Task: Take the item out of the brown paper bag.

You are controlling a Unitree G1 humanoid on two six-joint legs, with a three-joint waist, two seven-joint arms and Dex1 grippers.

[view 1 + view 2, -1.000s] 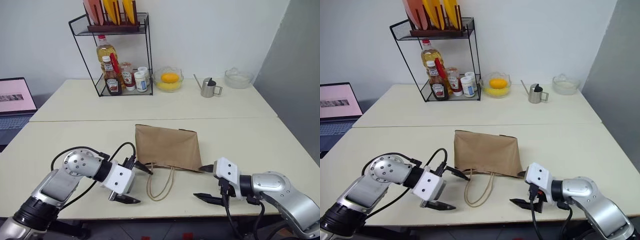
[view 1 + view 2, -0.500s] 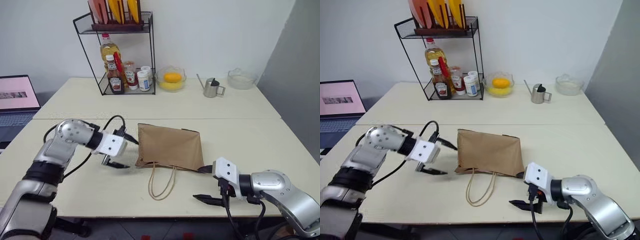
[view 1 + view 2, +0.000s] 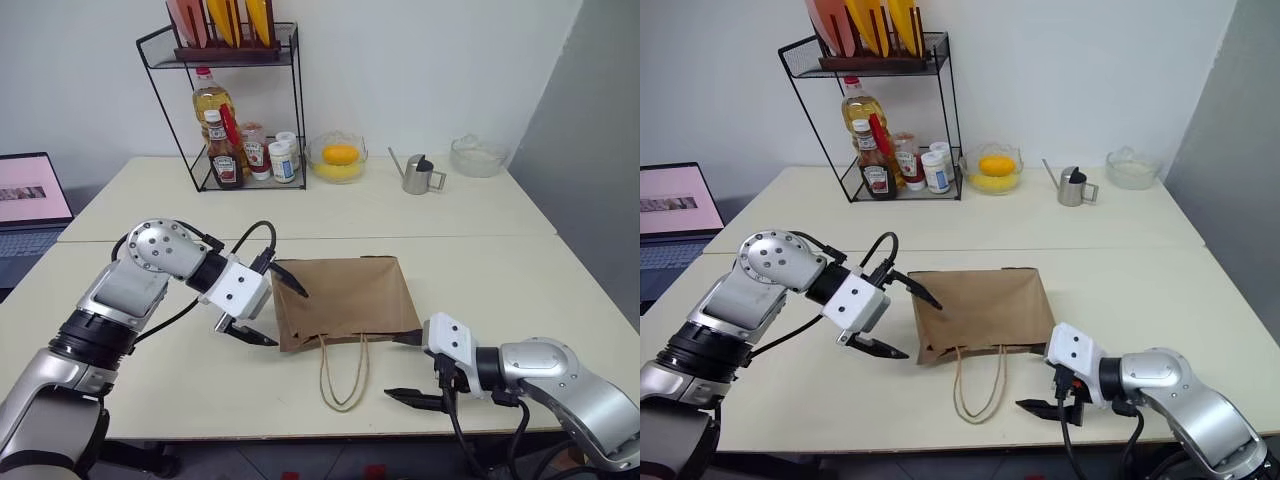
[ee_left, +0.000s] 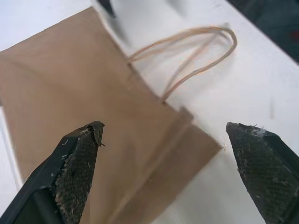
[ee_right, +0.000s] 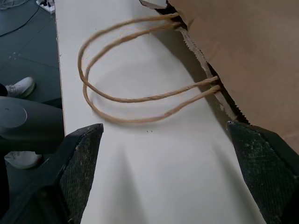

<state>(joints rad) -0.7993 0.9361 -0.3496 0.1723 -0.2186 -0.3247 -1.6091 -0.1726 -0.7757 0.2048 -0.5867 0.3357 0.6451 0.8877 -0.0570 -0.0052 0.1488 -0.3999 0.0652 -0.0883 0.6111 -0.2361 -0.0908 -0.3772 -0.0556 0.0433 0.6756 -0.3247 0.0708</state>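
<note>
Nearest the table's front edge, the right gripper [image 3: 412, 367] is seen with its two black fingers spread wide, nothing held between them. It lies low over the table [image 3: 520, 290], just beside the bag's [image 3: 345, 300] front right corner, one finger near that corner and the other toward the front edge. In the right wrist view the jagged mouth of the bag [image 5: 243, 51] faces the front edge, and the handles [image 5: 135, 88] are laid flat on the table between the spread fingers [image 5: 77, 172].

The handles [image 3: 344, 375] are seen as twine loops reaching from the bag's mouth toward the front edge. The bag is laid flat at the middle of the near table, its mouth to the front. The item cannot be seen; whether it lies inside the bag cannot be told from outside.

At the bag's left edge the left gripper [image 3: 272, 310] is held with its fingers spread apart, one over the bag's rear left corner and the other off the front left corner; whether they touch the paper cannot be told. In the left wrist view the bag [image 4: 84, 116] is seen between the two fingers [image 4: 77, 163], nothing pinched.

On the far table, a wire rack [image 3: 228, 110] is stood near the rear left, with an oil bottle [image 3: 212, 105] and a ketchup bottle [image 3: 223, 160] on its lower shelf. Along the rear edge to the right are a glass bowl with yellow fruit [image 3: 338, 158], a small metal can [image 3: 417, 175], and another glass bowl [image 3: 478, 156]. A laptop [image 3: 32, 200] is seen off the tables' left edge.
</note>
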